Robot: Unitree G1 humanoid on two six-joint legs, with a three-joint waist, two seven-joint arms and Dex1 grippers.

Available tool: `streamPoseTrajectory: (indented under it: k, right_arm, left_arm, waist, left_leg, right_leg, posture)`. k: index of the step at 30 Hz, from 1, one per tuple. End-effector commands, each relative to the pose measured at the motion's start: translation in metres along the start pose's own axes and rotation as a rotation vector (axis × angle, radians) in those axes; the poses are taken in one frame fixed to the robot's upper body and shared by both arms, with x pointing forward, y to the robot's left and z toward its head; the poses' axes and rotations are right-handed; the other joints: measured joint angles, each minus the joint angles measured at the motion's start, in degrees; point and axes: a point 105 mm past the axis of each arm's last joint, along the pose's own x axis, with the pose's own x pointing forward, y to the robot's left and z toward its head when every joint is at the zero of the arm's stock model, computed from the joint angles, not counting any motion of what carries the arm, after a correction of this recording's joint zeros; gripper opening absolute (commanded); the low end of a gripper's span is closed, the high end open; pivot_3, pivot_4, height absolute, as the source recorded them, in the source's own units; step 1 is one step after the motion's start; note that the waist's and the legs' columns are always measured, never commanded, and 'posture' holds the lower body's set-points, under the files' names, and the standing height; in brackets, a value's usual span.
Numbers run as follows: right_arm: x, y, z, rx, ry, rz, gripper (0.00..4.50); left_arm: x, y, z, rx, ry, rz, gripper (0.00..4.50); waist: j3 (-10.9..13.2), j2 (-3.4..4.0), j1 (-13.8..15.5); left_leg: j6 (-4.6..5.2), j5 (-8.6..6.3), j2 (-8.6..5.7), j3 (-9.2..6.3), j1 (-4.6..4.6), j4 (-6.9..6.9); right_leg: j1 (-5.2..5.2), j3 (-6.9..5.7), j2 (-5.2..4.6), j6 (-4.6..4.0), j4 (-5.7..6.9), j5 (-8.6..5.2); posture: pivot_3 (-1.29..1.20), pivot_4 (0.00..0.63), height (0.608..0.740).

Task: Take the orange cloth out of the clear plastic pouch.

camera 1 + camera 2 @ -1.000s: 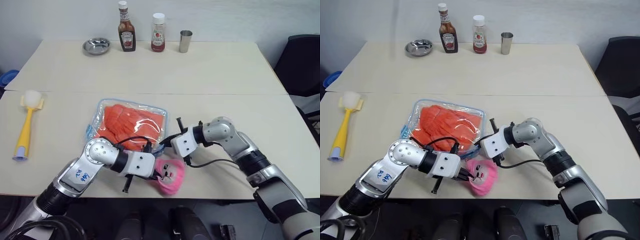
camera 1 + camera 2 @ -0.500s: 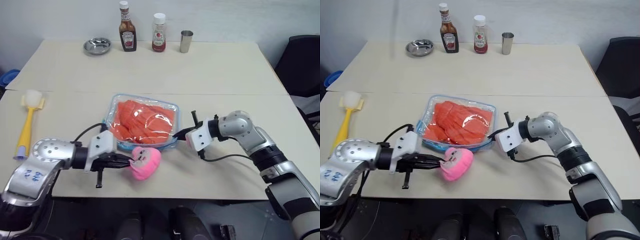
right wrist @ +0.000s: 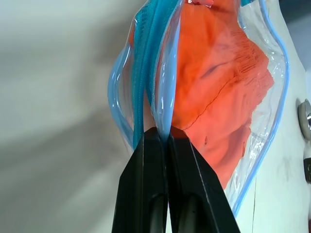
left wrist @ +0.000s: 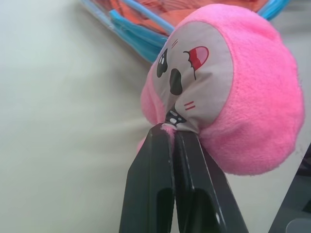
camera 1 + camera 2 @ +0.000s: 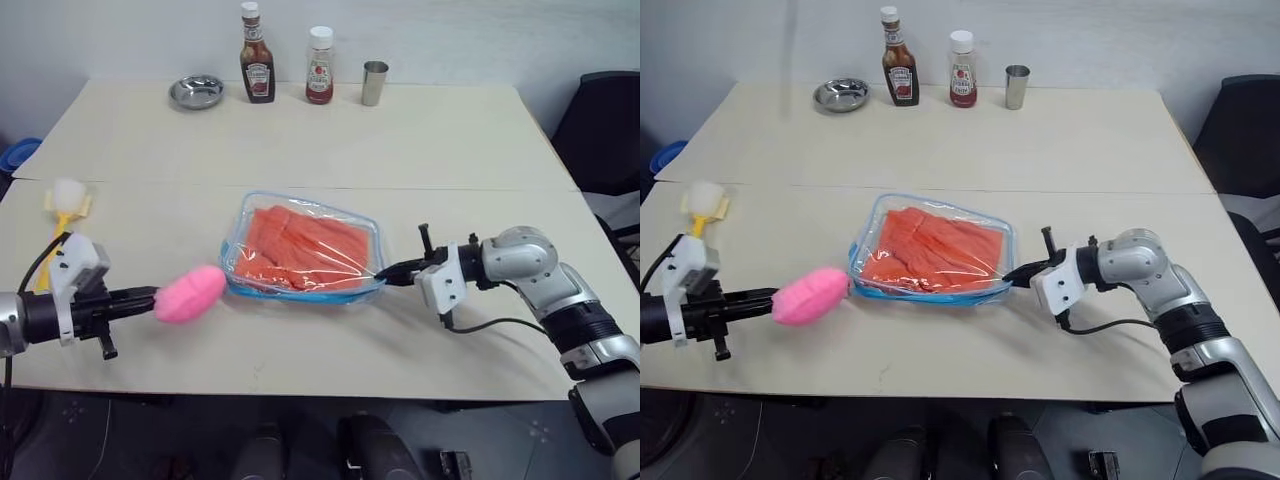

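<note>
Orange cloth (image 5: 305,250) lies inside the clear plastic pouch (image 5: 352,290) mid-table. Right jaws pinch its right edge; left jaws pinch the pink plush charm (image 5: 189,293) at its left. Pouch-opening looks underway; next, a way in to the cloth.

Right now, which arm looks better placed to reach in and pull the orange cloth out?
Probably the left. The right gripper pins the clear plastic pouch edge, anchoring it. The left gripper only holds the pink plush charm, so it could let go and reach the orange cloth.
</note>
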Motion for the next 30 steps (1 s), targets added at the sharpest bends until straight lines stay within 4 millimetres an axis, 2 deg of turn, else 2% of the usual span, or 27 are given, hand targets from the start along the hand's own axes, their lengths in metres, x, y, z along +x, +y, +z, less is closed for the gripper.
streamPoseTrajectory:
  k: [1, 2, 3, 6, 14, 17, 18, 24, 26, 30]
  right_arm:
    - [-0.009, -0.003, -0.001, -0.012, 0.025, -0.027, 0.03]
    - [-0.007, -0.003, -0.002, -0.007, 0.028, -0.033, 0.03]
    - [-0.006, -0.004, -0.003, 0.001, 0.032, -0.043, 0.23]
    - [-0.007, -0.005, -0.004, 0.032, 0.043, -0.051, 0.95]
    - [-0.018, 0.006, -0.005, 0.087, 0.070, -0.054, 3.58]
    - [-0.026, 0.012, -0.002, 0.127, 0.079, -0.053, 4.49]
    - [-0.028, 0.014, 0.000, 0.141, 0.080, -0.056, 4.50]
    - [-0.034, 0.020, 0.016, 0.234, 0.081, -0.112, 4.50]
    - [-0.035, 0.021, 0.020, 0.267, 0.086, -0.132, 4.50]
    - [-0.037, 0.025, 0.031, 0.349, 0.075, -0.142, 4.50]
  left_arm:
    - [0.010, -0.007, 0.001, 0.011, 0.004, -0.021, 0.00]
    - [0.014, -0.010, 0.000, 0.010, 0.006, -0.035, 0.00]
    - [0.019, -0.012, -0.001, 0.004, 0.004, -0.046, 0.00]
    - [0.022, -0.011, -0.003, -0.022, -0.006, -0.043, 0.69]
    - [0.003, 0.011, -0.006, -0.118, -0.042, 0.036, 3.01]
    - [-0.006, 0.016, 0.002, -0.187, -0.100, 0.043, 3.83]
    - [-0.008, 0.018, 0.006, -0.205, -0.126, 0.045, 4.12]
    - [-0.010, 0.046, 0.022, -0.216, -0.183, 0.179, 4.12]
    - [-0.004, 0.036, 0.044, -0.144, -0.204, 0.099, 4.12]
    - [0.026, -0.008, 0.108, 0.065, -0.286, -0.154, 4.12]
  waist:
    - [0.00, 0.00, 0.00]
    - [0.00, 0.00, 0.01]
    - [0.00, 0.00, 0.01]
    - [0.00, 0.00, 0.02]
    - [0.00, 0.00, 0.03]
    - [0.00, 0.00, 0.12]
    - [0.00, 0.01, 0.16]
    - [0.00, 0.01, 0.34]
    - [0.00, 0.01, 0.35]
    - [0.00, -0.01, 0.81]
  left_leg:
    - [0.00, 0.00, 0.00, 0.00, 0.00, -0.01]
    - [0.00, 0.00, 0.00, 0.01, 0.00, -0.01]
    - [0.00, 0.00, 0.00, 0.01, 0.00, -0.01]
    - [0.00, 0.00, 0.00, 0.01, 0.00, -0.01]
    - [0.00, 0.00, 0.00, 0.00, 0.00, -0.02]
    - [0.00, 0.00, 0.00, 0.01, 0.00, -0.02]
    - [0.00, 0.00, 0.01, -0.05, -0.01, -0.02]
    - [0.00, 0.00, -0.01, -0.06, -0.01, -0.01]
    - [-0.01, 0.00, -0.01, -0.07, -0.02, -0.01]
    - [-0.11, 0.05, -0.02, -0.10, -0.06, 0.01]
  right_leg:
    - [0.00, 0.00, 0.00, 0.00, 0.00, 0.00]
    - [0.00, 0.01, 0.00, 0.00, 0.00, 0.00]
    - [-0.01, 0.01, 0.00, 0.00, 0.02, 0.00]
    - [-0.02, 0.01, 0.01, 0.00, 0.05, 0.00]
    - [-0.02, 0.00, 0.01, 0.00, 0.03, 0.00]
    - [-0.02, 0.01, 0.00, 0.00, 0.04, 0.00]
    - [-0.01, -0.03, 0.00, 0.00, 0.05, 0.00]
    - [0.01, -0.05, -0.01, 0.00, 0.05, 0.00]
    - [0.01, -0.06, -0.01, 0.00, 0.04, 0.00]
    - [0.02, -0.07, -0.02, 0.00, 0.06, 0.00]
  posture:
    - [0.00, 0.150, 0.740]
    - [0.00, 0.150, 0.740]
    - [0.00, 0.150, 0.740]
    - [0.00, 0.150, 0.740]
    - [0.00, 0.150, 0.740]
    - [0.00, 0.150, 0.740]
    - [0.00, 0.150, 0.740]
    - [0.00, 0.150, 0.740]
    - [0.00, 0.150, 0.740]
    - [0.00, 0.150, 0.740]
